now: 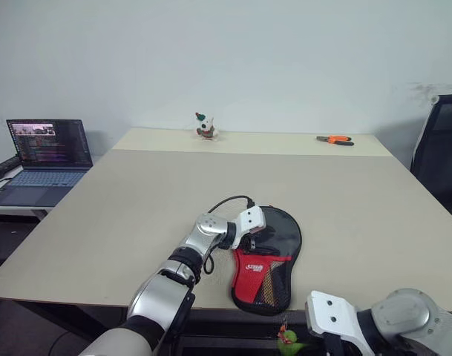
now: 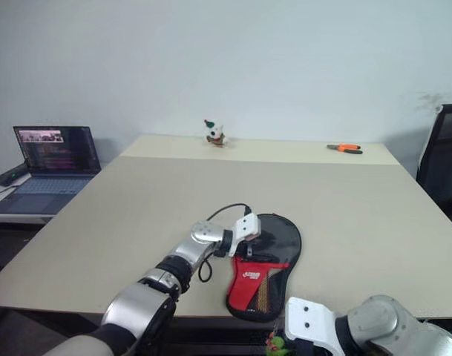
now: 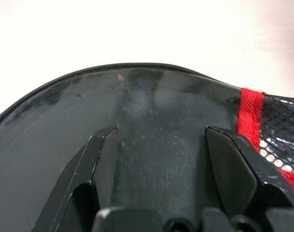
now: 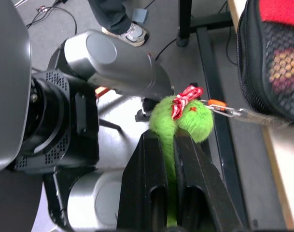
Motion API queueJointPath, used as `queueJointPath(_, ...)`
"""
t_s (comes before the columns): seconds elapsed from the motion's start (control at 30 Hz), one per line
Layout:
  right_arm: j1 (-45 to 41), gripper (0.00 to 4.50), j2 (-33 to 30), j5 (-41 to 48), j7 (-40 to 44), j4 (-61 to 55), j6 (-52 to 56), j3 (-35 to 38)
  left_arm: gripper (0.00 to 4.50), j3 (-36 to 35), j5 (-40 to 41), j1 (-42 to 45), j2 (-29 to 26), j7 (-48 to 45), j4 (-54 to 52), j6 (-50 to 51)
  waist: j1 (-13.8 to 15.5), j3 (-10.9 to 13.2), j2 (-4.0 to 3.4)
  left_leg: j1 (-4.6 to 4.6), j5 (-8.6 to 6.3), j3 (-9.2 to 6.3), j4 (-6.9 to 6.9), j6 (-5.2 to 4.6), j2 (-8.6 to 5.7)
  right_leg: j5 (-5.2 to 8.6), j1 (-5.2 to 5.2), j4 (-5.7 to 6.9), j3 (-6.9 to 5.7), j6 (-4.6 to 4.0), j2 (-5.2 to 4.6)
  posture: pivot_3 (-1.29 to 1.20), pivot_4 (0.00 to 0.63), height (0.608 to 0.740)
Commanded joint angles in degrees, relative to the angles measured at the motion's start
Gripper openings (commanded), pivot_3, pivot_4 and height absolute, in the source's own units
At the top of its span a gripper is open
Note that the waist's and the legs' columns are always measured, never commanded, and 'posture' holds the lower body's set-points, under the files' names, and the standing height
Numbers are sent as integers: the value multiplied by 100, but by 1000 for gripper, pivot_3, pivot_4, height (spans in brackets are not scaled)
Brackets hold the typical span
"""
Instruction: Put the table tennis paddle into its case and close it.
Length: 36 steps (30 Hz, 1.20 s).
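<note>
The right tool (image 4: 168, 145) is clamped on the case's (image 1: 266, 259) green charm (image 4: 178, 121); pulling could drag the case off the desk (image 1: 136, 200). The left tool (image 3: 159, 159), fingers wide, presses the case's round end.

A: Any writing you can read anywhere?
B: Only a white logo on the red part of the case (image 1: 264, 267), too small to make out.
A: And the laptop (image 1: 44, 159)?
B: Its screen shows lines of text, none legible.
</note>
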<state>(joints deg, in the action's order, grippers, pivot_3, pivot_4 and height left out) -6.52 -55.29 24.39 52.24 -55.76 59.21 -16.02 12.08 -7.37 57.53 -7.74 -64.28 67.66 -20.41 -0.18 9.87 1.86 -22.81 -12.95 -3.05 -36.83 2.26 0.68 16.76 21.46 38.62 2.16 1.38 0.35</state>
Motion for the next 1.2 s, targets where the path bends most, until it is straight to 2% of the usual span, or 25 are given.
queueJointPath(0.03,-194,36,70,147,-124,-106,93,-142,3112,254,-316,-135,-7,18,239,81,-2,0,0,0,0,0,0,0,1,0,0,0,0,0,0,0,150,740)
queueJointPath(0.07,-248,36,64,171,-108,-26,98,-104,3112,241,-307,-140,-16,32,236,74,-3,0,0,1,0,2,0,0,1,0,0,0,0,0,0,0,150,740)
queueJointPath(0.1,-340,424,59,234,-85,90,128,49,3112,207,-279,-156,-56,45,214,68,-3,0,0,2,0,2,0,0,1,0,0,1,0,0,0,0,150,740)
queueJointPath(0.13,-403,548,55,280,-68,173,143,147,3112,184,-261,-170,-83,59,203,62,-5,0,1,2,0,1,-1,0,1,0,-1,1,0,0,0,0,150,740)
queueJointPath(0.37,-931,2751,-12,881,119,1099,208,1225,3112,-107,22,-371,-331,125,-50,108,-51,1,1,8,0,5,-1,-1,6,-1,-1,6,2,1,1,0,150,740)
queueJointPath(0.53,-1339,2751,42,407,-36,2346,-529,1318,3112,-427,416,-762,-606,109,-758,227,-155,1,0,9,0,8,2,-1,14,-1,2,10,6,1,0,0,150,740)
queueJointPath(0.8,-2293,2751,1060,-638,134,5378,-3024,985,3112,-1278,1908,-2850,-1728,-24,-5226,2528,-286,32,-8,-14,1,12,20,-1,48,-7,62,39,38,-11,3,0,150,740)
queueJointPath(0.93,-2812,2751,1374,-799,392,6506,-3568,981,3112,-1839,2344,-3845,-2306,412,-6816,3476,-266,70,-34,-21,1,15,25,0,61,-21,75,38,38,-36,0,0,150,740)
queueJointPath(1.07,-3228,2751,1515,-1053,525,7655,-4298,1057,3112,-2209,2529,-4294,-2547,913,-7591,3910,-192,86,-53,-17,1,17,23,0,65,-17,72,37,36,-33,2,0,150,740)
queueJointPath(1.2,-3679,2751,1505,-1225,583,8610,-4827,1169,3112,-2078,2452,-4068,-2568,1195,-7658,4011,-131,90,-57,-19,1,32,16,0,59,-17,65,35,33,-32,5,0,150,740)
